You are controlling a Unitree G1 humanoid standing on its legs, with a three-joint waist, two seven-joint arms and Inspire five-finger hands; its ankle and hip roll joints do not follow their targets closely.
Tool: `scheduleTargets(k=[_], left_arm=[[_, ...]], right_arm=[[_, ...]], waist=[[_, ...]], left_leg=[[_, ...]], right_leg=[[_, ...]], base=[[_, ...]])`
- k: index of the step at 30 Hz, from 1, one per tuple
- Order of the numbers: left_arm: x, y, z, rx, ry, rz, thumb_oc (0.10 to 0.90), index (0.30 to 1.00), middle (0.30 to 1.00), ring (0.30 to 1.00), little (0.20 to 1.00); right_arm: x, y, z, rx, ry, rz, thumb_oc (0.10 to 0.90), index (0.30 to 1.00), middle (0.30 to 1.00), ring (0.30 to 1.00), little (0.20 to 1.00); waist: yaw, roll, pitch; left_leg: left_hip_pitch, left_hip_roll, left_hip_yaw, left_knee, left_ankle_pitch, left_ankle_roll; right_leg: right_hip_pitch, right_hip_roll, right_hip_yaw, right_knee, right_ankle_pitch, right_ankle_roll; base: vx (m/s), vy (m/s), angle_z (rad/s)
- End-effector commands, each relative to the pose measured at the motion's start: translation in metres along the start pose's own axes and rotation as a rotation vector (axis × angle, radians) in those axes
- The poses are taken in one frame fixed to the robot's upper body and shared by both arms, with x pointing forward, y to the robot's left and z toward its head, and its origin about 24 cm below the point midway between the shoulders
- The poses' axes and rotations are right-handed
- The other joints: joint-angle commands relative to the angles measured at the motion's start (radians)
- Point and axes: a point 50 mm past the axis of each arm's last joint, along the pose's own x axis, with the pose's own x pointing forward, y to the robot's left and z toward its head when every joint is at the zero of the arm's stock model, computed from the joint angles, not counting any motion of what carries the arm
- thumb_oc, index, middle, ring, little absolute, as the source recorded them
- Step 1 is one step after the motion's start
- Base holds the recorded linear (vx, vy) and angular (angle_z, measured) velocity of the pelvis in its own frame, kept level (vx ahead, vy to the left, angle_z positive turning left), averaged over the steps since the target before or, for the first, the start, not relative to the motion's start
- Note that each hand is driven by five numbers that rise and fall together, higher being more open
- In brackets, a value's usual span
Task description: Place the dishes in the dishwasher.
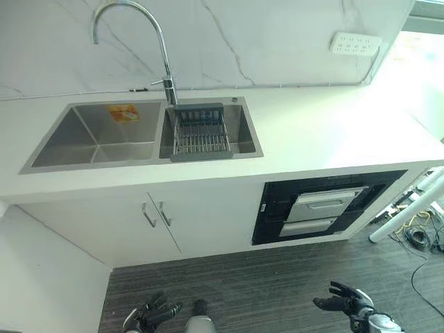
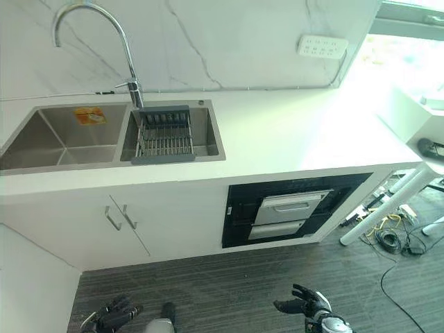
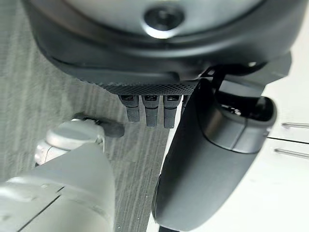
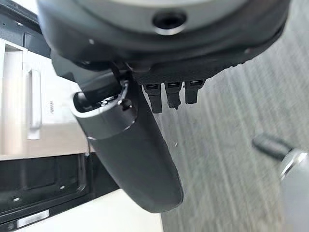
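Dishwasher (image 1: 321, 207), a black-framed built-in unit with two silver drawer fronts, sits closed in the white cabinet front below the white stone surface (image 1: 326, 132). To its left, a double stainless-steel sink (image 1: 97, 135) is set into the surface, with a tall curved chrome tap (image 1: 165, 62) rising between its basins. A dark-framed wire draining rack (image 1: 200, 132) rests across the right basin; whether any dishes lie in it cannot be told. The left basin carries an orange sticker (image 1: 124, 112). Two white cupboard doors with metal bar handles (image 1: 156, 214) stand beneath the sink. Low over the grey wood-grain floor (image 1: 263, 284), the left hand (image 1: 149, 316) and the right hand (image 1: 345, 300) each hang with fingers loosely spread, holding nothing.
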Motion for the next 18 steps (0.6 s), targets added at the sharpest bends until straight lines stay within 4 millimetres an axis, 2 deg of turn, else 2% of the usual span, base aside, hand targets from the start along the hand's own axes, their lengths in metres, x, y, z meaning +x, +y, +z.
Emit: scheduleTargets(k=[1,3,5,7,9,10,11,12,13,14,16,18], left_arm=[[0.012,-0.019,0.045,0.042,-0.150,-0.070,0.800,0.900,0.900,0.900,0.900],[0.014,-0.026,0.044,0.061,-0.139,-0.096,0.800,0.900,0.900,0.900,0.900],[0.015,-0.027,0.039,0.074,-0.113,-0.102,0.800,0.900,0.900,0.900,0.900],[0.015,-0.026,0.035,0.085,-0.093,-0.106,0.800,0.900,0.900,0.900,0.900],[0.013,-0.023,0.033,0.131,-0.079,-0.119,0.800,0.900,0.900,0.900,0.900],[0.013,-0.020,0.031,0.106,-0.077,-0.110,0.800,0.900,0.900,0.900,0.900],[0.013,-0.019,0.031,0.097,-0.077,-0.106,0.800,0.900,0.900,0.900,0.900],[0.012,-0.015,0.032,0.068,-0.078,-0.079,0.800,0.900,0.900,0.900,0.900],[0.013,-0.014,0.034,0.057,-0.081,-0.058,0.800,0.900,0.900,0.900,0.900],[0.014,-0.013,0.037,0.041,-0.087,-0.051,0.800,0.900,0.900,0.900,0.900],[0.015,-0.014,0.039,0.029,-0.101,-0.043,0.800,0.900,0.900,0.900,0.900],[0.014,-0.014,0.032,-0.027,-0.102,-0.031,0.800,0.900,0.900,0.900,0.900]], right_arm=[[0.004,-0.004,0.035,0.180,-0.155,-0.019,0.800,0.900,0.900,0.900,0.900],[0.003,0.001,0.025,0.227,-0.147,-0.009,0.800,0.900,0.900,0.900,0.900],[0.004,0.010,0.019,0.236,-0.143,-0.003,0.800,0.900,0.900,0.900,0.900],[0.003,0.014,0.014,0.229,-0.144,0.012,0.800,0.900,0.900,0.900,0.900],[0.001,0.022,0.004,0.226,-0.135,0.056,0.800,0.900,0.900,0.900,0.900],[0.000,0.025,-0.003,0.254,-0.121,0.071,0.800,0.900,0.900,0.900,0.900],[0.000,0.026,-0.004,0.259,-0.118,0.075,0.800,0.900,0.900,0.900,0.900],[0.000,0.029,-0.009,0.276,-0.097,0.088,0.800,0.900,0.900,0.900,0.900],[-0.001,0.028,-0.013,0.288,-0.086,0.088,0.800,0.900,0.900,0.900,0.900],[-0.002,0.028,-0.017,0.284,-0.075,0.088,0.800,0.900,0.900,0.900,0.900],[-0.003,0.026,-0.022,0.256,-0.043,0.095,0.800,0.900,0.900,0.900,0.900],[-0.004,0.021,-0.029,0.292,-0.004,0.070,0.800,0.900,0.900,0.900,0.900]], waist=[[-0.019,0.027,0.058],[-0.033,0.028,0.062],[-0.040,0.021,0.055],[-0.052,0.016,0.050],[-0.073,0.010,0.049],[-0.093,0.019,0.058],[-0.098,0.021,0.062],[-0.120,0.021,0.077],[-0.132,0.015,0.079],[-0.136,0.010,0.083],[-0.137,0.006,0.075],[-0.127,0.007,0.057]], left_leg=[[0.113,-0.009,0.069,0.035,-0.175,-0.049],[0.131,-0.007,0.078,0.035,-0.195,-0.044],[0.126,-0.043,0.059,0.035,-0.207,-0.015],[0.130,-0.051,0.064,0.035,-0.221,-0.004],[0.133,-0.077,0.045,0.035,-0.242,0.022],[0.139,-0.086,0.031,0.035,-0.247,0.040],[0.141,-0.086,0.029,0.035,-0.248,0.043],[0.146,-0.094,0.012,0.035,-0.251,0.056],[0.137,-0.100,0.006,0.035,-0.249,0.056],[0.137,-0.108,0.003,0.035,-0.255,0.061],[0.130,-0.109,0.015,0.035,-0.250,0.061],[0.144,-0.104,0.035,0.035,-0.248,0.046]], right_leg=[[0.011,-0.021,0.065,0.051,-0.098,0.071],[0.034,-0.025,0.060,0.051,-0.100,0.079],[0.023,-0.036,0.066,0.051,-0.069,0.087],[0.027,-0.040,0.071,0.051,-0.055,0.097],[0.046,-0.041,0.083,0.051,0.021,0.111],[0.051,-0.016,0.102,0.051,0.080,0.113],[0.048,-0.006,0.111,0.051,0.089,0.112],[0.015,0.042,0.164,0.051,0.070,0.102],[-0.019,0.065,0.204,0.051,0.021,0.086],[-0.031,0.071,0.228,0.051,-0.002,0.082],[-0.040,0.074,0.239,0.051,-0.031,0.068],[-0.027,0.080,0.232,0.051,-0.062,0.057]], base=[[0.07,0.207,0.51],[0.02,0.239,0.68],[0.02,0.261,0.20],[0.06,0.175,-0.08],[0.09,0.192,0.05],[0.10,0.170,0.28],[0.06,0.067,0.33],[-0.04,-0.071,0.21],[-0.06,-0.109,0.01],[-0.08,-0.112,0.06],[-0.04,-0.105,0.31],[0.00,-0.111,0.29]])
